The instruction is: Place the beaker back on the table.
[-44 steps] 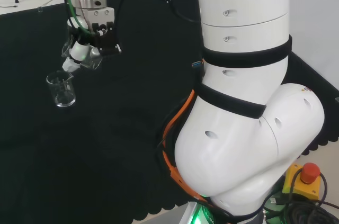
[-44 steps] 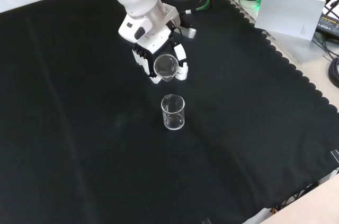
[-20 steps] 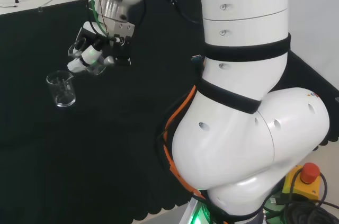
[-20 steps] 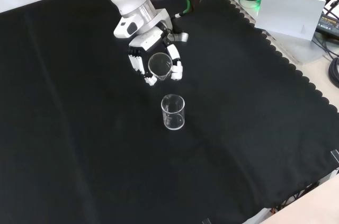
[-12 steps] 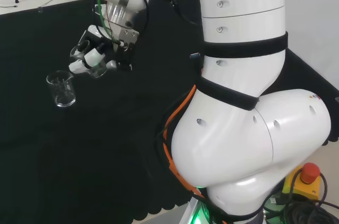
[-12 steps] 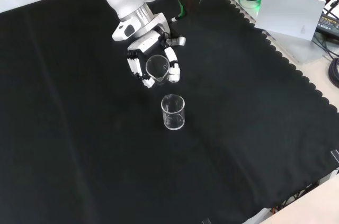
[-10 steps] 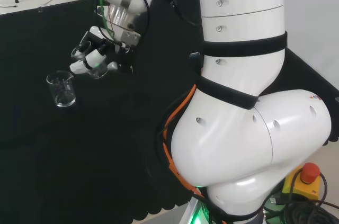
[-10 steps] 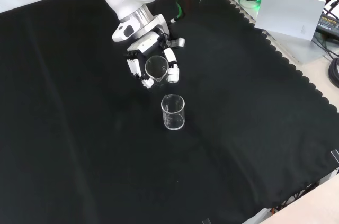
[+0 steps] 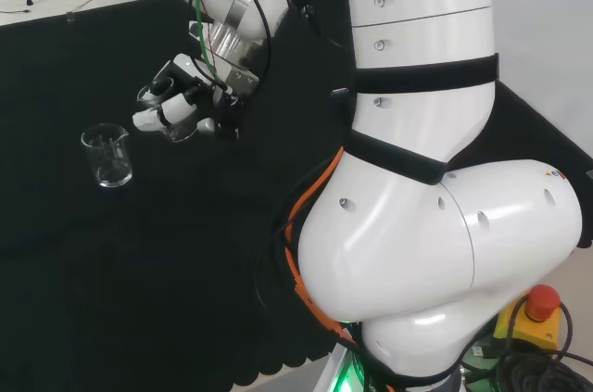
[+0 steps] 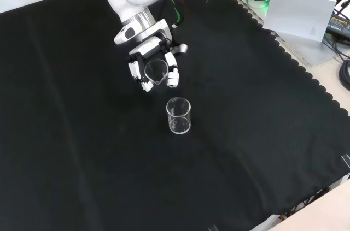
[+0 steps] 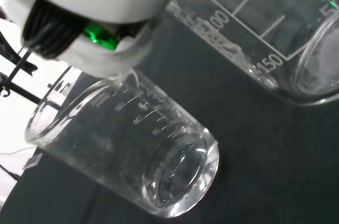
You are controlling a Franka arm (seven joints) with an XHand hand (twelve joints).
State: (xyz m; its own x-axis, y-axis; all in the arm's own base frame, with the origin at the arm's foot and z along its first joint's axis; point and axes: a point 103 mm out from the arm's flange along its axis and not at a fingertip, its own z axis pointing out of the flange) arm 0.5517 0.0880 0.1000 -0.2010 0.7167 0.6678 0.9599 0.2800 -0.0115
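My hand hangs above the black cloth, shut on a clear glass beaker that its fingers and thumb curl round. In the head view the hand holds this beaker tilted, its mouth towards the view's left. A second clear beaker stands upright on the cloth, just nearer than the hand in the front view and to the left of the hand in the head view. The wrist view has the held beaker's marked wall close up and the standing beaker beyond it.
The arm's own white links stand at the head view's right, with a red stop button low beside them. Off the cloth's scalloped edge in the front view lie a grey panel and cables.
The hand with the beaker has drawn away from the standing beaker: rightward and a little lower in the head view, left and a little down in the front view. The standing beaker has not moved.
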